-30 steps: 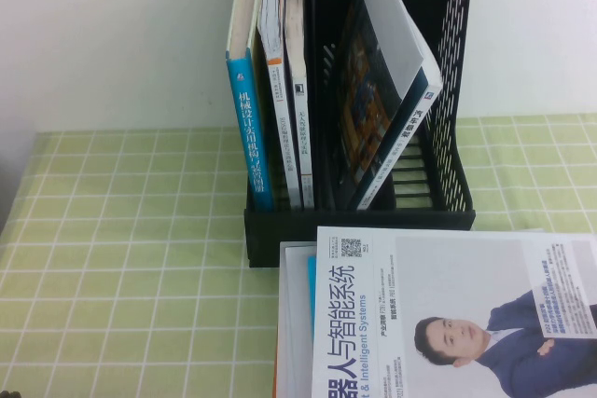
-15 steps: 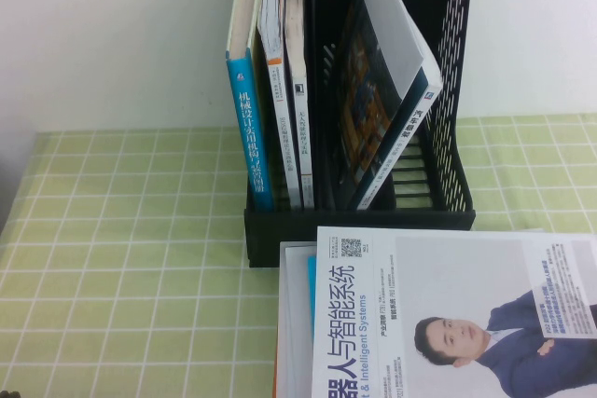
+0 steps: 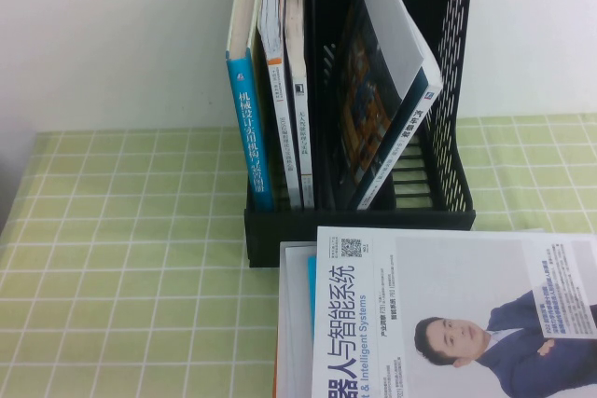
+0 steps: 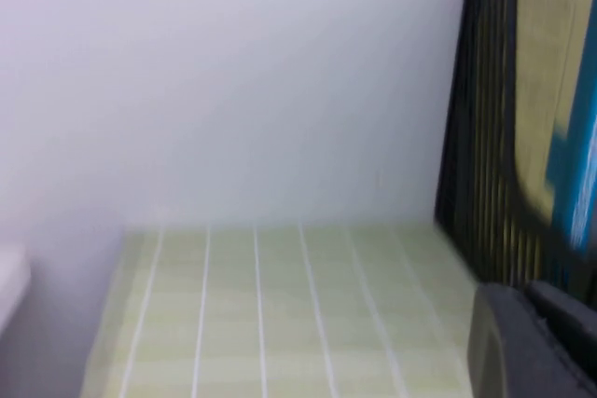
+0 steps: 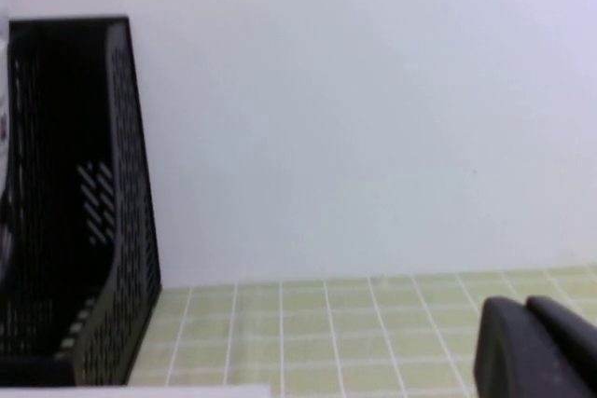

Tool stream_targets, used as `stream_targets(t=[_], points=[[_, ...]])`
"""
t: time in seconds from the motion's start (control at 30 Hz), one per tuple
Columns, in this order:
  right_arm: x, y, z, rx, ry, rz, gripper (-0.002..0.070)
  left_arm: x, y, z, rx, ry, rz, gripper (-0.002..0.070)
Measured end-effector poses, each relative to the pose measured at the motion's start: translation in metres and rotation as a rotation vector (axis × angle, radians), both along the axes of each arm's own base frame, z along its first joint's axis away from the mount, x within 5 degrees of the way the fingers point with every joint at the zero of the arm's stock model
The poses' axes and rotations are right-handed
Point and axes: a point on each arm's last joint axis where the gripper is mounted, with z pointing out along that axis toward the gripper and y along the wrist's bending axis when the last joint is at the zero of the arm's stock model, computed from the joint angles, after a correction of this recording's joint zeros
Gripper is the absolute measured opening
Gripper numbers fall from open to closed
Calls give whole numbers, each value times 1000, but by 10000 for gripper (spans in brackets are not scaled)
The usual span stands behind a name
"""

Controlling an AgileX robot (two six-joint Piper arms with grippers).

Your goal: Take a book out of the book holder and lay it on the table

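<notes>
Leaning in the right slot of the book holder: the book. Hanging well above open table beside it: right gripper closed tight, left gripper open or closed, can't tell.

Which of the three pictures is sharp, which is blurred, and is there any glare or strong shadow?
High view: sharp, even light, no glare; spine text in the book holder is readable. Left wrist view: blurred throughout; the left gripper is a dark smear in a corner. Right wrist view: softer than the high view, yet the table grid stays clear; the right gripper, shut, is out of focus. No strong shadows anywhere.
</notes>
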Motion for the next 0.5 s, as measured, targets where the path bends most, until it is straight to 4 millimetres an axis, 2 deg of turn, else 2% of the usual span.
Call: stream_targets(t=[0.23,0.37,0.5], points=[[-2,0,15,-7,-169,-5,-1,-3,3,29,-110,-316,17,-3],[-7,-1,32,30,-360,-3,-1,-5,3,34,-127,-370,18,-3],[-17,-5,51,164,-610,1,-1,-9,5,44,-166,-492,20,-3]])
